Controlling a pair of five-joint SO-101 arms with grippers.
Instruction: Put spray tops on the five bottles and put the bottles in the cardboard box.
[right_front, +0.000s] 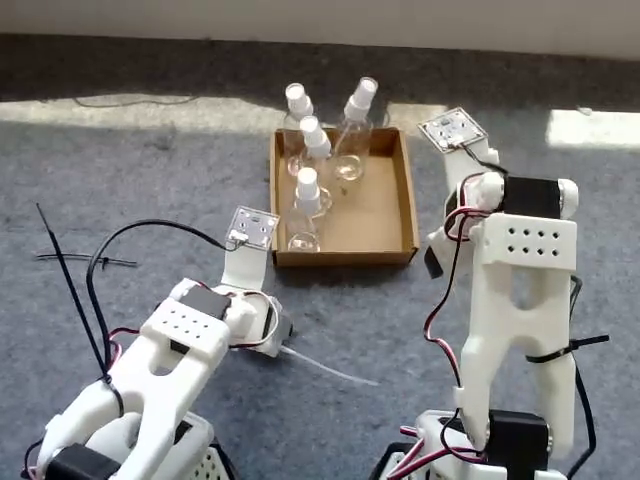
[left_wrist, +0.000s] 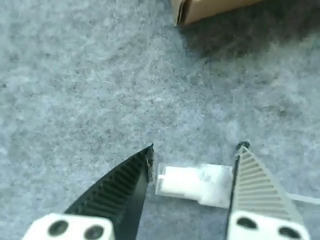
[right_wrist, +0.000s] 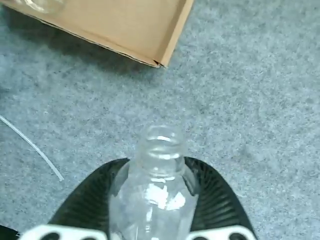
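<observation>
On the grey carpet (right_front: 150, 160), near the front left, the left gripper (left_wrist: 196, 148) points down at the floor just in front of the box's near left corner. Its claw is open around a white spray top (left_wrist: 195, 185), which lies crosswise between the black finger (left_wrist: 125, 185) and the grey finger (left_wrist: 255, 185). The spray top's thin clear dip tube (right_front: 335, 368) trails away over the carpet toward the right arm's base. In the middle of the carpet sits the cardboard box (right_front: 345, 257), open at the top. Four bottles with spray tops already on stand upright in its left half: one (right_front: 305, 215) by the near left corner, one (right_front: 314, 150) behind it, one (right_front: 296, 120) at the far left corner and one (right_front: 352, 135) beside that, at the middle of the far wall. The right half of the box floor is bare. To the right of the box, just off its near right corner, the right gripper (right_wrist: 160, 161) has its black claw clamped around the shoulders of a fifth clear bottle (right_wrist: 155, 195). This bottle's threaded neck is open, with no top on it, and it points toward the box corner.
</observation>
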